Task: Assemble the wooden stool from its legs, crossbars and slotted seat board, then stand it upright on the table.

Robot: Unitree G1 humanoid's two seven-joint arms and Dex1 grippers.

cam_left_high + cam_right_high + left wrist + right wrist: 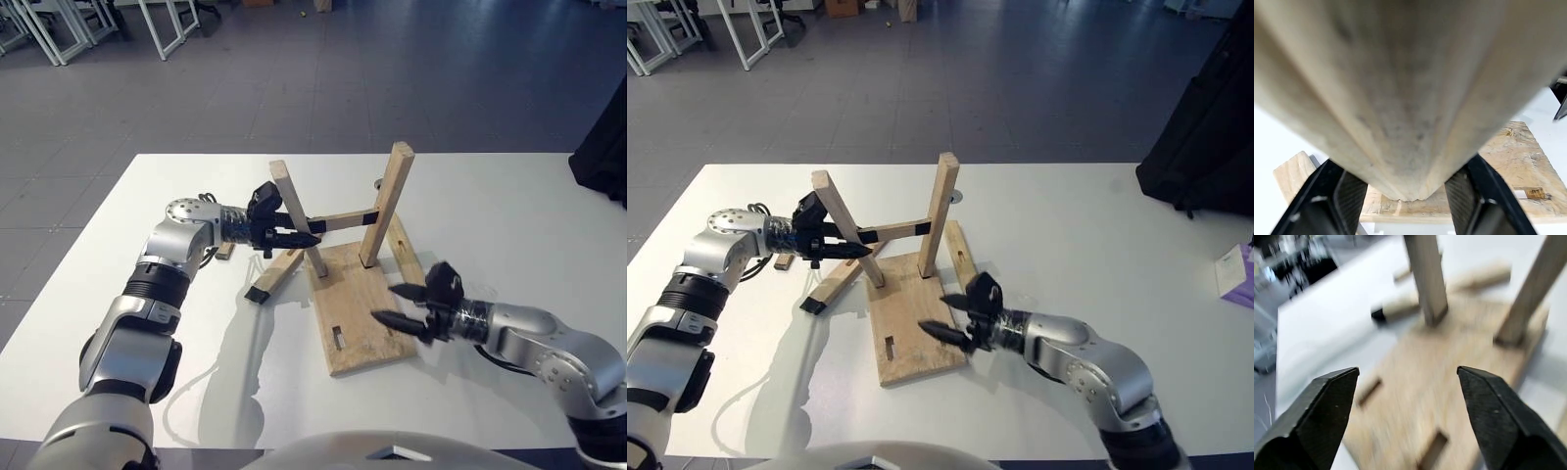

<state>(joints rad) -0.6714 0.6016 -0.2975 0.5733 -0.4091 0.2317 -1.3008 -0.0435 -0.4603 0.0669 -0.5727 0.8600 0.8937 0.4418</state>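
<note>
Seat board (358, 328) lay flat on the desk (509, 215) with two legs planted in it: a tilted leg (285, 186) towards its far left corner and a straight leg (387, 201) at its far right. A crossbar (343, 221) linked them above the board. Over the board's left edge, the left claw (312, 238) was clamped on the tilted leg. At the board's near right edge, the right claw (384, 303) hung part open, holding nothing. A loose leg (277, 274) lay just left of the board, a spare leg (404, 250) along its right side.

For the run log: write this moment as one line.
left gripper: shut on tilted leg | right gripper: open over seat board | upright leg: standing on board
</note>
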